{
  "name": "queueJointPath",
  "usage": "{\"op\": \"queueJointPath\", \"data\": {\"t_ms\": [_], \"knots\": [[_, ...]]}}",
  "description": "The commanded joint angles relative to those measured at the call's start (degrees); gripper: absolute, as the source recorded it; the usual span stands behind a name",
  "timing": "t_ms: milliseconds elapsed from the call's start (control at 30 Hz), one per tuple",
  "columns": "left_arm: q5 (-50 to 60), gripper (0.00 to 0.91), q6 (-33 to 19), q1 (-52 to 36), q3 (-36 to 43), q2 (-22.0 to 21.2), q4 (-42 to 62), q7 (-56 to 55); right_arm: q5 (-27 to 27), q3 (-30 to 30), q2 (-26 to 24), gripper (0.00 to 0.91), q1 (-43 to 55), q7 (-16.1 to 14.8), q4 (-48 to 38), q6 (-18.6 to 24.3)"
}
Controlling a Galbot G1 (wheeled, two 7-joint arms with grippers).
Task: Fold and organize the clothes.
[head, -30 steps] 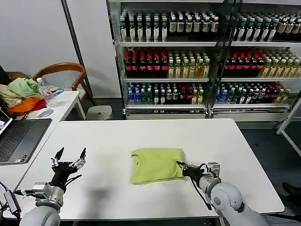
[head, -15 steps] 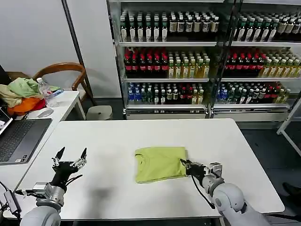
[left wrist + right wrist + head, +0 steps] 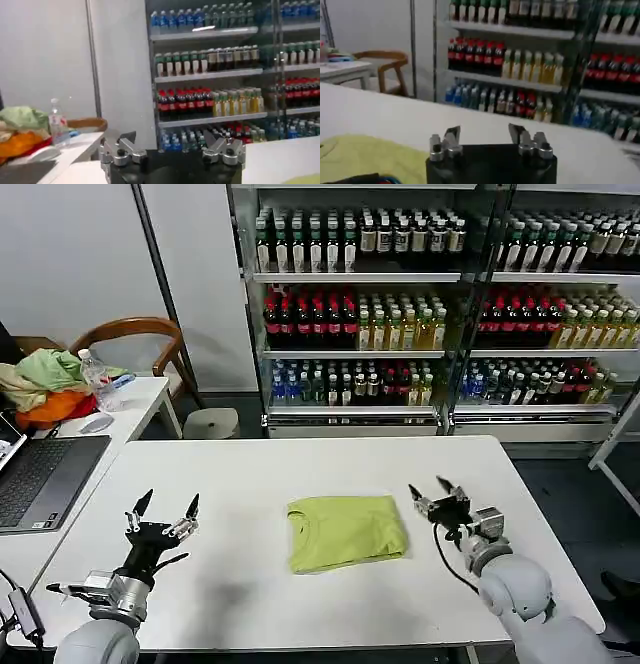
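The lime T-shirt (image 3: 345, 533) lies folded in a compact rectangle near the middle of the white worktop (image 3: 250, 474). The folding step looks finished. The right gripper (image 3: 437, 497) stands just beside its right edge, fingers wide apart and holding nothing. The left gripper (image 3: 163, 517) waits near the left edge, also wide apart. Next move is probably tidying or withdrawing; bare worktop surrounds the shirt.

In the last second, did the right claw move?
Yes. The right gripper left the T-shirt's right edge, lifting up and away toward the white table's right side, jaws open.
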Motion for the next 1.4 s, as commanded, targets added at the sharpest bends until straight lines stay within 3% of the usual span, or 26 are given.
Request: {"op": "queueJointPath", "data": {"t_ms": [33, 167, 433, 767, 900, 1100, 1400], "knots": [[4.19, 0.907, -7.14, -1.45, 0.74, -0.35, 1.45, 3.87, -7.66, 3.06, 0.13, 0.907, 1.86, 0.4, -1.94, 9.81], [5.57, 0.907, -8.07, -1.91, 1.39, -0.72, 2.11, 3.22, -7.61, 3.93, 0.19, 0.907, 2.81, 1.17, -2.71, 11.7], [10.55, 0.907, -9.85, -2.78, 2.62, -2.04, 0.93, 4.1, -7.4, 3.86, 1.52, 0.907, 1.8, -0.35, -4.46, 14.25], [12.65, 0.907, -9.48, -2.47, 3.11, -2.08, 0.78, 3.93, -7.8, 4.69, 0.66, 0.907, 1.78, -0.6, -4.77, 15.09], [12.56, 0.907, -9.38, -3.23, 2.7, -1.7, 2.42, 3.69, -9.69, 5.53, 0.57, 0.907, 1.94, -1.33, -5.32, 15.07], [12.23, 0.907, -7.7, -4.16, 3.32, -1.51, 3.37, 0.42, -14.69, 7.38, 0.13, 0.907, 1.09, -2.59, -6.32, 19.45], [11.93, 0.907, -7.04, -4.61, 3.48, -2.44, 4.28, -0.58, -15.28, 8.03, -0.11, 0.907, 0.64, -3.4, -5.67, 20.78]]}}
